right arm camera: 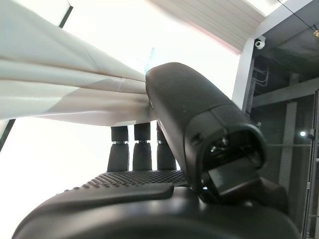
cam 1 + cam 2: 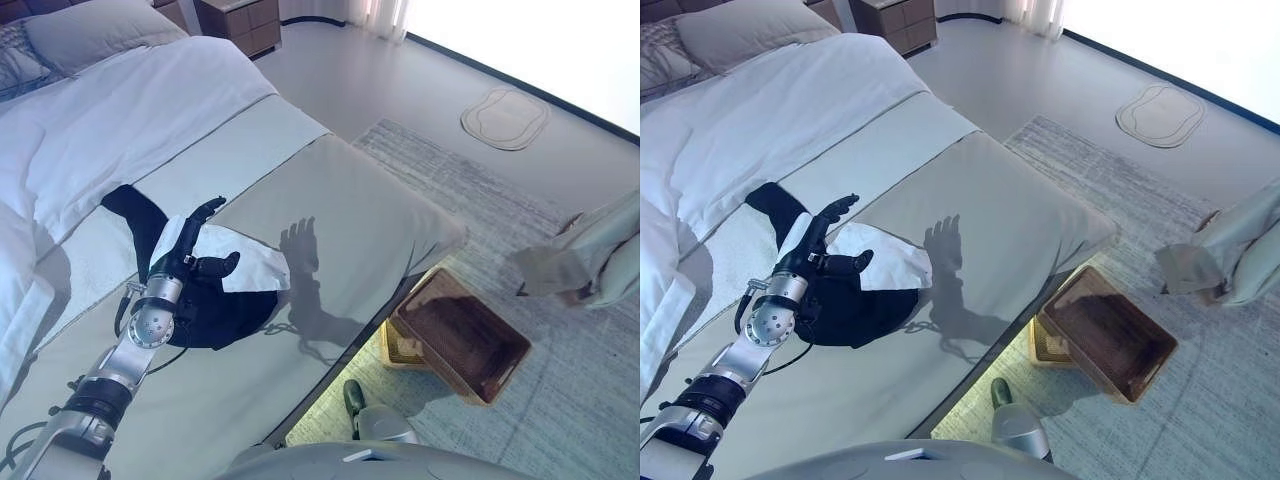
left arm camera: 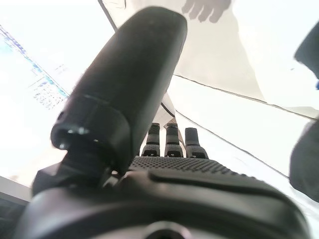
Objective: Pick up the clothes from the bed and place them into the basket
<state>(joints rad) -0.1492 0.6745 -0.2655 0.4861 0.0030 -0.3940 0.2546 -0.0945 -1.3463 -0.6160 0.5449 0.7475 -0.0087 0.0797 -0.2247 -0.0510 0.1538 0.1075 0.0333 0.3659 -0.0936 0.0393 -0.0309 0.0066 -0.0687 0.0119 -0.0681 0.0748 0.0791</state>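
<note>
My left hand (image 2: pixel 192 252) is out over the bed (image 2: pixel 340 210), fingers stretched fairly straight and spread, thumb sticking out to the side, nothing clamped in it. It hovers right above a white garment (image 2: pixel 255 262) that lies partly over a dark garment (image 2: pixel 215 310); I can't tell from up here whether the fingertips actually touch the cloth. The dark piece runs back toward the white duvet (image 2: pixel 130 110), with a sleeve-like end (image 2: pixel 128 208) poking out beyond my wrist. In my left wrist view the thumb (image 3: pixel 130 84) rises big in front and the fingers (image 3: pixel 172 142) stand straight past the palm, pale bedding beyond them. Off the foot of the bed, down on the grey rug (image 2: pixel 560 370), sits the woven basket (image 2: pixel 505 365), tilted, well apart from the clothes. My right hand (image 1: pixel 142 149) shows only in its own wrist view, fingers straight, holding pale cloth (image 1: pixel 60 89). At the right edge, pale draped fabric (image 2: pixel 590 260) hangs in view. A nightstand (image 2: pixel 240 22) stands by the pillow (image 2: pixel 95 30).
</note>
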